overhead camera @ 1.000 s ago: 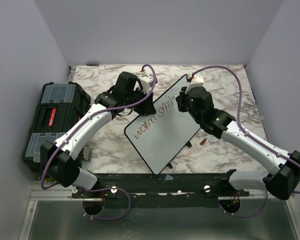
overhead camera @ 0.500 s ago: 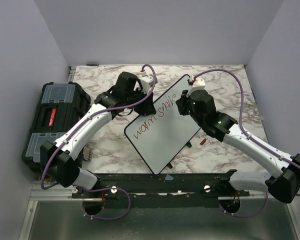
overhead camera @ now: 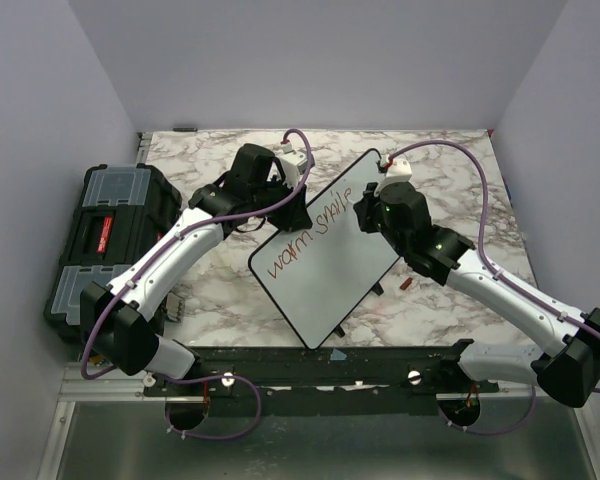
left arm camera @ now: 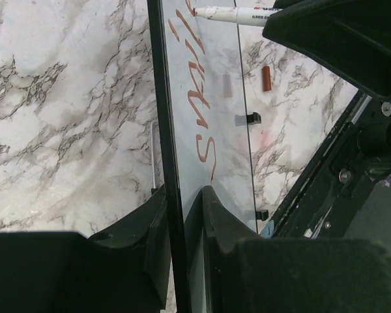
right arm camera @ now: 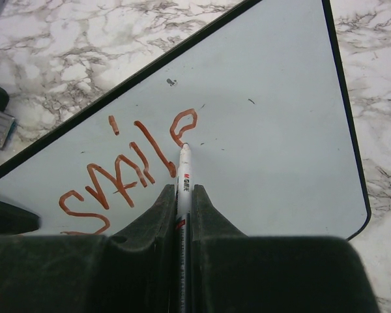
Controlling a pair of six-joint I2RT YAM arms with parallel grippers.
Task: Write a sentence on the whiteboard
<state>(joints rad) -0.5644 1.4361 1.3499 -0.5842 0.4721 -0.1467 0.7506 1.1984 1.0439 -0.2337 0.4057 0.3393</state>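
The whiteboard (overhead camera: pixel 330 285) lies tilted on the marble table, its far-left edge clamped between the jaws of my left gripper (overhead camera: pixel 291 207), which is shut on the black rim (left arm camera: pixel 171 130). My right gripper (overhead camera: pixel 366 208) is shut on a white marker (right arm camera: pixel 184 171), with its tip touching the board just below a red "e". The sentence (overhead camera: pixel 302 243) reads "warm smile" in red. In the right wrist view "smile" (right arm camera: pixel 133 166) is plain, left of my right gripper (right arm camera: pixel 182 190). In the left wrist view my left gripper (left arm camera: pixel 184 195) straddles the board edge, and the marker (left arm camera: pixel 238 13) shows at the top.
A black toolbox (overhead camera: pixel 105 240) with clear lid compartments stands at the table's left edge. A small red-brown cap (overhead camera: pixel 405 283) lies on the marble right of the board, and the same cap (left arm camera: pixel 266 78) shows in the left wrist view. Walls enclose the table on three sides.
The letter "e" has been added after "smil". My right gripper with the marker has shifted slightly along the board. The left arm has not moved.
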